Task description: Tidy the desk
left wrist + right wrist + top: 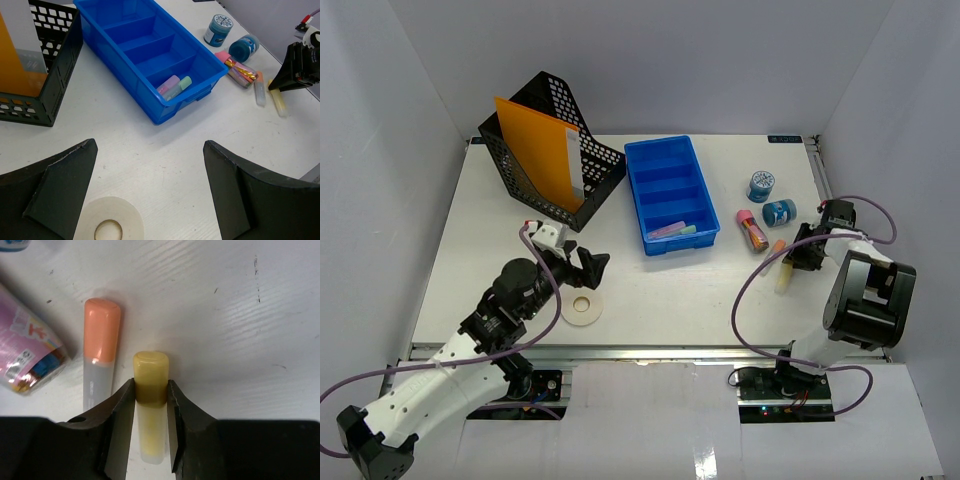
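Observation:
The white desk (470,240) carries all the items. My right gripper (150,388) is shut on a yellow highlighter (150,371) that lies on the desk; an orange-capped highlighter (101,347) lies just left of it. In the top view the right gripper (794,259) is at the right edge, with the yellow highlighter (783,274) pointing toward the front. My left gripper (149,150) is open and empty above the desk, with a white tape roll (107,231) below its left finger; the top view shows the gripper (586,266) behind the roll (582,308).
A blue compartment tray (670,195) holds two highlighters (673,230) in its front section. A black mesh file holder (515,155) with an orange folder (542,150) stands back left. A pink packet (752,229) and two blue round containers (761,185) lie right.

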